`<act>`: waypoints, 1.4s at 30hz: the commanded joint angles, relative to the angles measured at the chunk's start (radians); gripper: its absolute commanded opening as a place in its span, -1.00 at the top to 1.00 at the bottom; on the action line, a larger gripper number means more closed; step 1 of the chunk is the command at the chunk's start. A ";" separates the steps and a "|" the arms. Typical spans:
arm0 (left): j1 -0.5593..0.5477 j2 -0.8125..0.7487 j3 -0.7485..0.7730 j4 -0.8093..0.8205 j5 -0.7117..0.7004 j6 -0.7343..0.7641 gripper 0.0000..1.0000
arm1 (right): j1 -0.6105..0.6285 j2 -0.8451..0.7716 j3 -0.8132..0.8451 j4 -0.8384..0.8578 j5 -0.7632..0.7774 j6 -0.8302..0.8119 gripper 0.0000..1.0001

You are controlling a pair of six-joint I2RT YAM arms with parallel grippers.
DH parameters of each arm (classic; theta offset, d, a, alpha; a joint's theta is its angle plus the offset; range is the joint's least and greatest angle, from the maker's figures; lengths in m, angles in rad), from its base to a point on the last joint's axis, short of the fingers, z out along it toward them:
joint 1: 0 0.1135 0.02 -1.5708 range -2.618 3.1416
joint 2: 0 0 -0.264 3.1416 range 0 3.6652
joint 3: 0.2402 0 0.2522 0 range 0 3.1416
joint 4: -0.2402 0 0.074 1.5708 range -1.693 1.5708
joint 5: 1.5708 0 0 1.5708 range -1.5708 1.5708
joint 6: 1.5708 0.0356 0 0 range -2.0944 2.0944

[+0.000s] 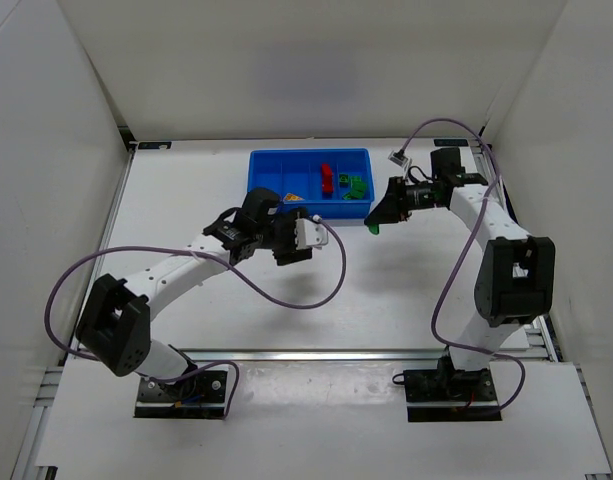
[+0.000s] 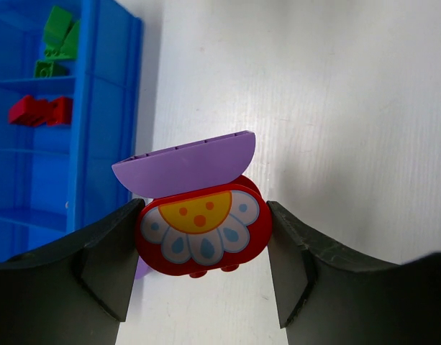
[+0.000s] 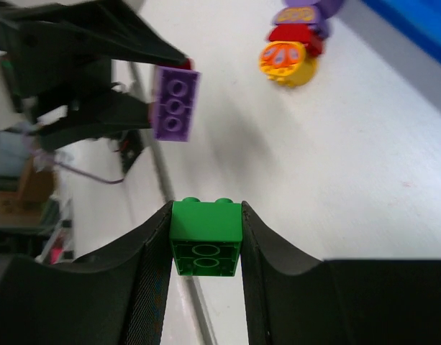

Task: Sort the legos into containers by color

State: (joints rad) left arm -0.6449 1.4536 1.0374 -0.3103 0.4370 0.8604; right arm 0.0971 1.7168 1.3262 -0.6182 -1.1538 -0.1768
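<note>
My left gripper (image 2: 203, 215) is shut on a red lego with a flower print (image 2: 200, 233). A purple lego (image 2: 184, 164) is stuck to it, and the right wrist view shows that lego's underside (image 3: 175, 103). Both hang above the table beside the blue tray of containers (image 1: 261, 165). My right gripper (image 3: 206, 215) is shut on a green lego (image 3: 206, 230), held off the table in front of the tray's right end (image 1: 372, 229). Red legos (image 1: 326, 180) and green legos (image 1: 356, 185) lie in two neighbouring containers.
A small pile of purple, red and yellow legos (image 3: 292, 47) lies on the table close to the tray's front wall (image 1: 289, 200). White walls close in the table on three sides. Purple cables loop from both arms.
</note>
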 commanded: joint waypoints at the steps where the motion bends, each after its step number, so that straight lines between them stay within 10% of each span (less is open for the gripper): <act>1: 0.025 -0.053 0.061 0.033 -0.037 -0.128 0.18 | 0.015 -0.075 0.010 0.125 0.142 0.043 1.00; 7: 0.059 -0.099 0.061 0.030 -0.076 -0.287 0.16 | 0.079 -0.002 0.117 0.362 0.485 0.094 1.00; 19: 0.080 -0.150 0.075 -0.009 -0.104 -0.331 0.14 | 0.144 0.431 0.502 0.390 0.661 0.117 0.91; 25: 0.102 -0.156 0.073 -0.023 -0.103 -0.325 0.14 | 0.162 0.497 0.547 0.374 0.692 0.106 0.22; 28: 0.100 -0.153 0.064 -0.020 -0.098 -0.325 0.14 | 0.168 0.483 0.536 0.390 0.689 0.115 -0.28; 38: 0.093 -0.157 0.049 0.014 -0.098 -0.334 0.13 | 0.187 0.299 0.541 0.298 0.525 0.155 -0.46; 42: 0.080 -0.183 0.026 0.023 -0.098 -0.322 0.13 | 0.168 0.236 0.525 0.255 0.219 0.249 -0.46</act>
State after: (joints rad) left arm -0.5510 1.3380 1.0714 -0.3130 0.3359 0.5407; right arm 0.2745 2.0563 1.8336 -0.3355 -0.6666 -0.0006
